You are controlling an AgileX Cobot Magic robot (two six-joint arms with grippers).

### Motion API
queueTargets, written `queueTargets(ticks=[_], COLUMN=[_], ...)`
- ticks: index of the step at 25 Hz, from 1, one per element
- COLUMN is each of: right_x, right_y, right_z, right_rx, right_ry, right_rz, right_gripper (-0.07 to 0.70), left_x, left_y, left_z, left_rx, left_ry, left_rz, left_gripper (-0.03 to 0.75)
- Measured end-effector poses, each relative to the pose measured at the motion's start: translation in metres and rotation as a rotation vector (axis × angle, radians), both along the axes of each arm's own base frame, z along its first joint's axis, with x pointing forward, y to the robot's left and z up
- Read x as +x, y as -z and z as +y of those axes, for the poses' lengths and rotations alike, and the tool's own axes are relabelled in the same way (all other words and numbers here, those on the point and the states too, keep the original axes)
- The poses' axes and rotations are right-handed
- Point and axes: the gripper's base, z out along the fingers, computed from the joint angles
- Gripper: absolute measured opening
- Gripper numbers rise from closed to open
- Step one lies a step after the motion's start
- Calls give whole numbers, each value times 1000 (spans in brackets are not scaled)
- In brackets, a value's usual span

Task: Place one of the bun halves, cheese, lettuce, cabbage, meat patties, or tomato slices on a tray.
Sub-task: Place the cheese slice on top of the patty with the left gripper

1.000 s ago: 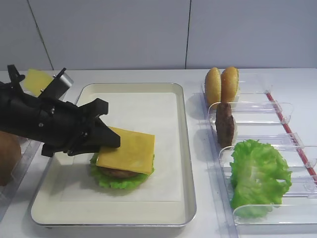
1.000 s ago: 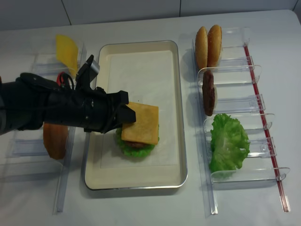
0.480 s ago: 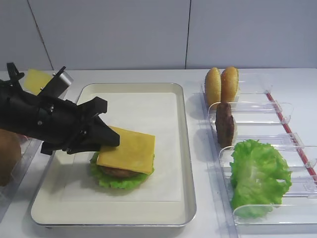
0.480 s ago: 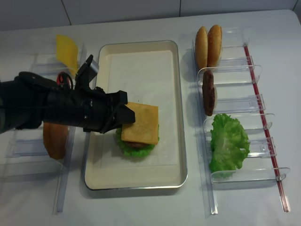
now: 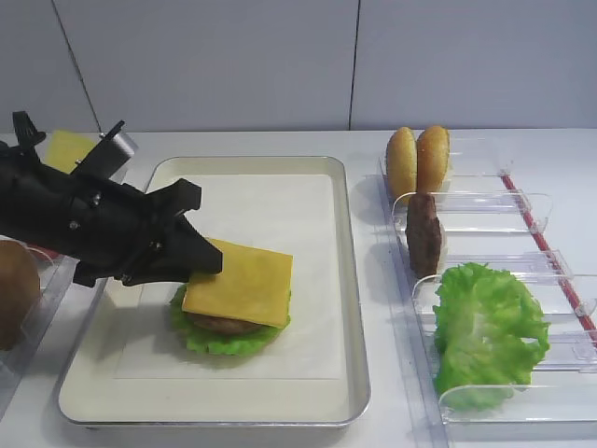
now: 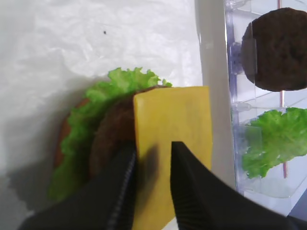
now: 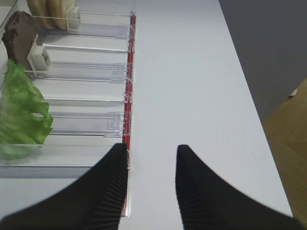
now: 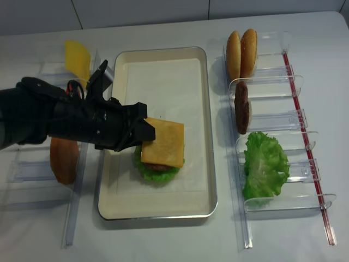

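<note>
A yellow-orange cheese (image 5: 238, 283) tops a dark brown patty (image 6: 111, 139) and ruffled green lettuce (image 5: 220, 338). The cream tray (image 5: 350, 280) carries a white liner, beside golden-brown bun halves (image 5: 417, 159).

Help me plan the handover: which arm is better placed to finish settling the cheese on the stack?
Left. The left gripper is at the cheese on the tray; the right gripper hovers outside the bins.

The left arm (image 8: 49, 117) is bulky matte black, with a small silver-grey block (image 5: 110, 149) mounted on top and thin black wires (image 8: 72, 90) showing near its wrist. Its black fingers (image 6: 189, 191) taper to rounded tips with fine ribbing; the right fingers (image 7: 108, 189) are likewise black, ribbed on the inner faces
</note>
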Motion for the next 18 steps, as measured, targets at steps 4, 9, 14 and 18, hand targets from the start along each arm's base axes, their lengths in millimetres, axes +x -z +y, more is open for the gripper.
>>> queueTargets(ticks=[4,9,14,18], right_x=[0,0,0,0], right_y=[0,0,0,0], right_z=[0,0,0,0], right_rx=[0,0,0,0], right_ry=[0,0,0,0], right_rz=[0,0,0,0], right_gripper=[268,268,269,268], left_x=[5,7,14,21], left_y=[-6,-9,-20,-35], left_z=[3,8,15,23], left_rx=[11,48,52,104], left_ry=[11,20,40,69], left_rz=[6,26,32,48], left_gripper=[171,171,171,171])
